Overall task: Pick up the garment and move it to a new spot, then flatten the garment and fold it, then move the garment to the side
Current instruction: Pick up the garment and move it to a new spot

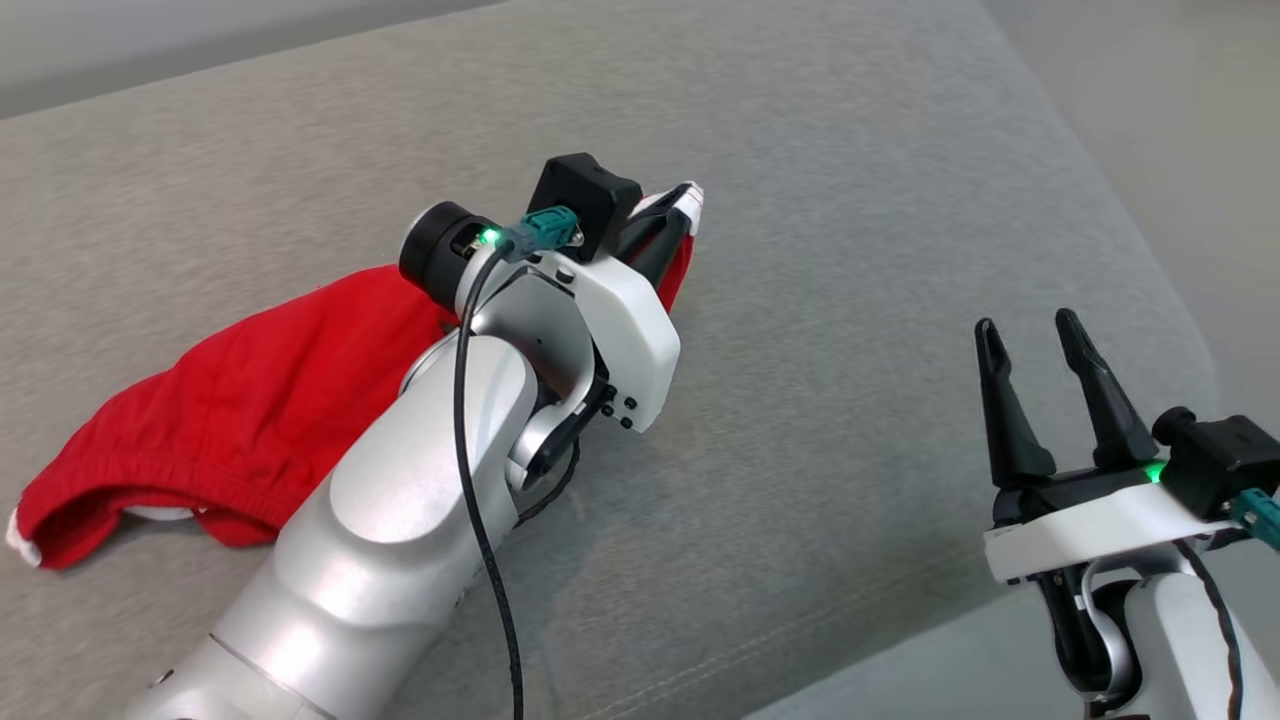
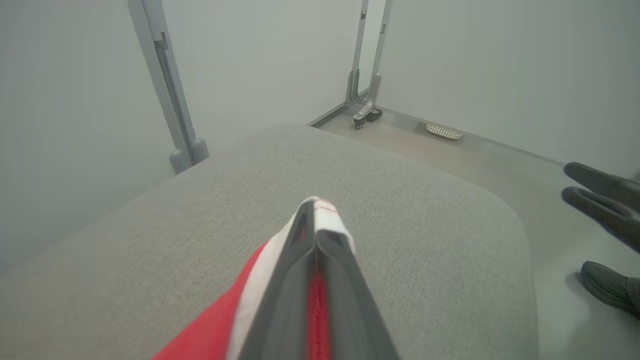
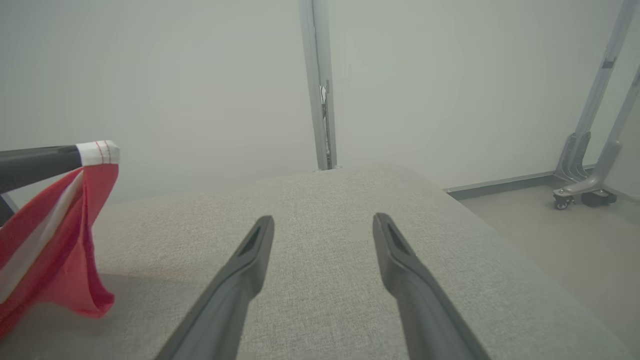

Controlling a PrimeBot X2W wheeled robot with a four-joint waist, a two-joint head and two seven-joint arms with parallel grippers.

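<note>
Right gripper [image 1: 1025, 322], its two long dark fingers spread wide and empty, hovers at the near edge of a grey woven fabric cushion [image 1: 850, 180]. Farther in, the left gripper [image 1: 683, 203] pinches the white-trimmed hem of a red cloth garment [image 1: 250, 400], holding that corner up while the rest lies on the cushion.

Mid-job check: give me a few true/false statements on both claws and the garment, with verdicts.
1. The left claw is shut on the red garment at its white-trimmed edge. True.
2. The right claw grips the garment too. False: it stands open and empty, apart from the garment.
3. The garment lies fully flat on the grey cushion. False: the gripped end is lifted and the rest lies rumpled.
4. The right claw is on the garment's right. True.
</note>
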